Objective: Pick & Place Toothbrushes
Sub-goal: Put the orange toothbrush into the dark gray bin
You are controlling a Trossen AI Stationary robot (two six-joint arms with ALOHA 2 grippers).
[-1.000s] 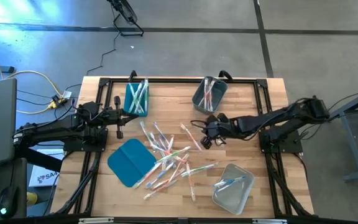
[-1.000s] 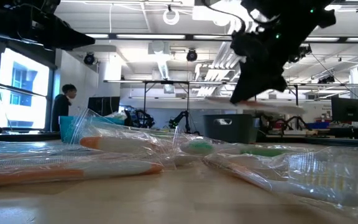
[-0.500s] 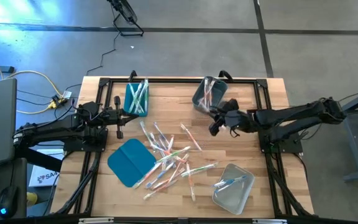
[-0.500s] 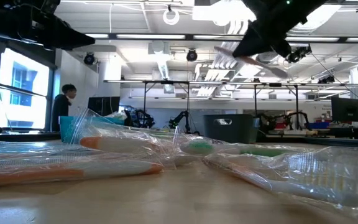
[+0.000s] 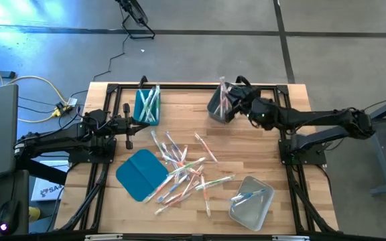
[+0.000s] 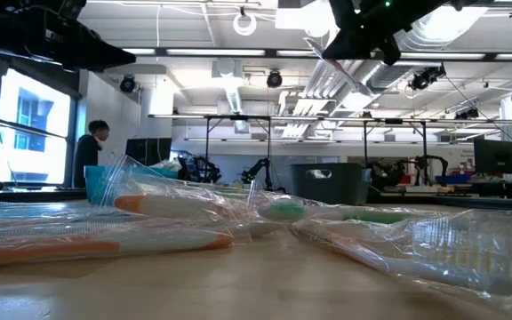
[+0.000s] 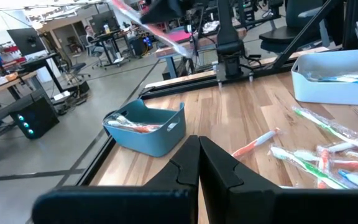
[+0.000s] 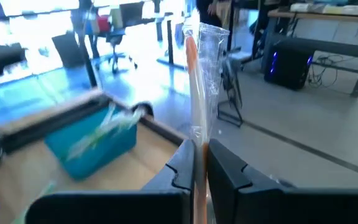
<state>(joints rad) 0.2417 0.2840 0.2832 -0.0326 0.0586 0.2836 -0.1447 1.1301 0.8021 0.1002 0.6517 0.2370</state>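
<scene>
Right tool [image 8: 199, 163], pinching one wrapped orange toothbrush [image 8: 197, 93], hangs over the grey bin [image 5: 221, 106] at the worktop [image 5: 246, 157] far edge; in the high view its fingertips are hard to make out against the bin. Left tool [image 7: 199, 163], pressed together and empty, waits beside the teal bin [image 5: 147, 107]. Remaining toothbrushes [image 5: 183, 171] lie scattered between the teal lid [image 5: 140, 174] and the clear bin [image 5: 251, 199]; the low view shows some of them close up in their wrappers.

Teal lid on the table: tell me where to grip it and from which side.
Grip the teal lid by a thin edge, likely its bare edge nearest the left arm. It lies flat, so the face offers nothing to pinch, and toothbrushes crowd the opposite edge.
</scene>
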